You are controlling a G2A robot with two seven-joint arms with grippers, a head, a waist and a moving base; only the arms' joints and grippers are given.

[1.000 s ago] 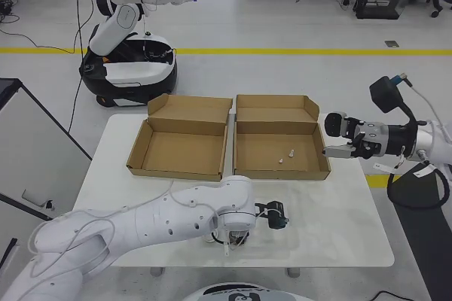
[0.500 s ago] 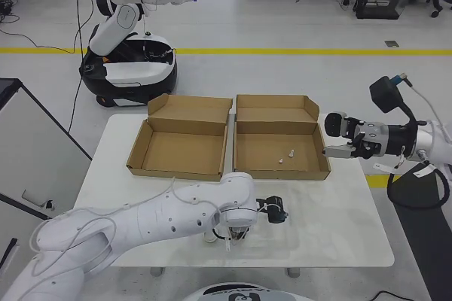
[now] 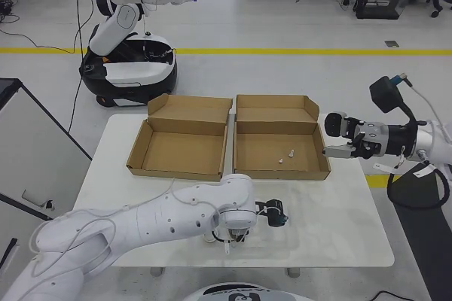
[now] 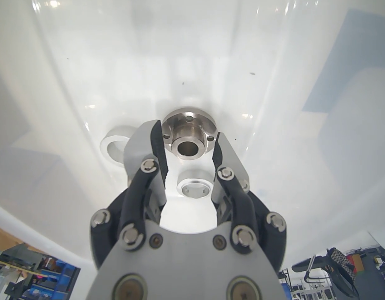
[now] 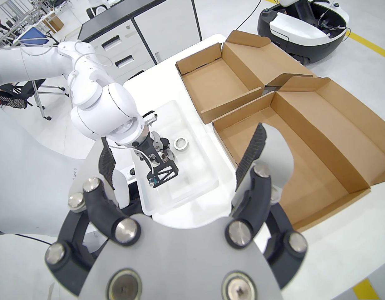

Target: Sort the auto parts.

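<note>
Gripping end, left gripper [image 4: 187,131]: is reaching down inside the clear tray [image 5: 192,193], with its two ribbed pads standing part open on either side of the flanged metal hub [image 4: 187,145].
Flanged metal hub: is sitting between those pads with its bore facing the wrist camera; whether it is resting on the tray floor or hanging just above it cannot be told.
White ring [image 4: 114,149]: is lying on the tray floor just beside the left gripper's finger, apart from the hub.
Small silver disc [image 4: 194,187]: is lying on the tray floor beneath the gap between the fingers, untouched.
Right gripper [image 3: 333,138]: is hovering just past the outer side of the right cardboard box [image 3: 256,150], its fingers spread wide and holding nothing.
Right cardboard box: is standing open at the far side of the table [image 3: 346,218], with two small pale parts [image 3: 286,156] lying on its floor.
Left cardboard box [image 3: 182,150]: is standing open, beside the right one with a narrow gap between them.
Change: the left gripper is sitting slightly farther from the boxes than half a second ago, back about where it was a second ago; the right arm, both boxes and the two pale parts are staying as they were.
</note>
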